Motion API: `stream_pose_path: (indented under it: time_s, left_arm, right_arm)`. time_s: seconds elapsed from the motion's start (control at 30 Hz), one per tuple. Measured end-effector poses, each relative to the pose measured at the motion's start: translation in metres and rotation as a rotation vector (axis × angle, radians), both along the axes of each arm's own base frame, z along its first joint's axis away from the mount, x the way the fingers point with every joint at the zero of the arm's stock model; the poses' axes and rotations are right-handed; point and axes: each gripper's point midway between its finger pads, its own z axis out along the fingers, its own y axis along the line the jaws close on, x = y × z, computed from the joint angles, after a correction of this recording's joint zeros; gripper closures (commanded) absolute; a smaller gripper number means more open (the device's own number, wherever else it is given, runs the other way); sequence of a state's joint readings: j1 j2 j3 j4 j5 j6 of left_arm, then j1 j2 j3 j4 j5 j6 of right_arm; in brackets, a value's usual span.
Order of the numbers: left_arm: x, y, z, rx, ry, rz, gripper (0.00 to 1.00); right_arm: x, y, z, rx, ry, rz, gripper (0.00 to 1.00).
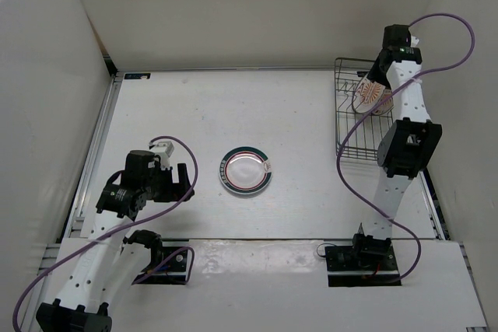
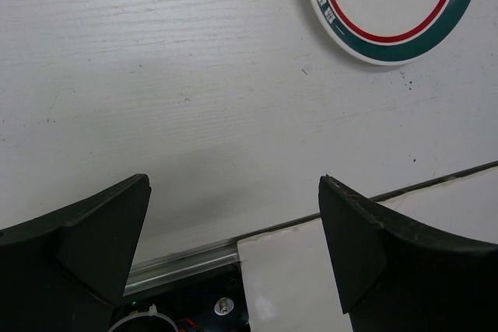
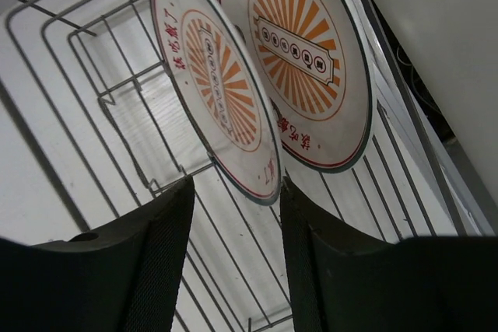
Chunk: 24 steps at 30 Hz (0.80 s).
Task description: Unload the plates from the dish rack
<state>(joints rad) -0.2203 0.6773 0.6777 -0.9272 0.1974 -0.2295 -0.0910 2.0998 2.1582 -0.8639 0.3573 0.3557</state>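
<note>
The teal-and-pink-rimmed plate lies flat on the table; its rim shows in the left wrist view. My left gripper is open and empty, just left of that plate. Two sunburst plates stand upright in the black wire dish rack at the far right. In the right wrist view the nearer plate leans in front of the farther one. My right gripper is open, and the nearer plate's lower rim sits between its fingertips, close to the right finger.
White walls enclose the table on three sides. A metal rail runs along the left edge. A raised white board covers the near edge by the arm bases. The rack's wire floor lies under my right gripper.
</note>
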Motion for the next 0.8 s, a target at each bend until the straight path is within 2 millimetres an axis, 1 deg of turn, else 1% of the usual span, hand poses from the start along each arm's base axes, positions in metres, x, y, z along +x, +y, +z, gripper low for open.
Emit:
stream_pose_path:
  time_s: [0.13,0.2,0.33,0.4,0.53,0.57,0.63,0.7,0.8]
  left_arm:
    - [0.000,0.000,0.000,0.000,0.000,-0.003,0.00]
    - [0.000,-0.001,0.000,0.000,0.002,-0.003,0.00]
    - [0.000,-0.001,-0.002,0.003,0.013,-0.004,0.00]
    - [0.000,-0.001,-0.003,0.004,0.017,-0.004,0.00]
    - [0.000,-0.001,-0.004,0.005,0.026,-0.005,0.00]
    - [0.000,-0.001,-0.005,0.006,0.028,-0.005,0.00]
    - [0.000,-0.001,-0.006,0.008,0.035,-0.005,0.00]
    - [0.000,-0.001,-0.007,0.009,0.043,-0.005,0.00]
    - [0.000,-0.001,-0.010,0.013,0.060,-0.005,0.00]
  right_arm:
    - [0.002,-0.011,-0.020,0.014,0.038,-0.017,0.49]
    - [0.002,-0.016,-0.027,0.020,0.052,-0.024,0.50]
    - [0.002,-0.023,-0.041,0.037,0.081,-0.013,0.58]
    - [0.003,-0.023,-0.048,0.044,0.096,-0.001,0.65]
    - [0.003,-0.027,-0.061,0.053,0.121,0.009,0.65]
    - [0.003,-0.028,-0.064,0.053,0.127,0.009,0.68]
    - [0.003,-0.029,-0.068,0.054,0.133,0.010,0.77]
    - [0.005,-0.027,-0.071,0.062,0.124,0.020,0.91]
    - [0.003,-0.021,-0.065,0.058,0.110,0.056,0.98]
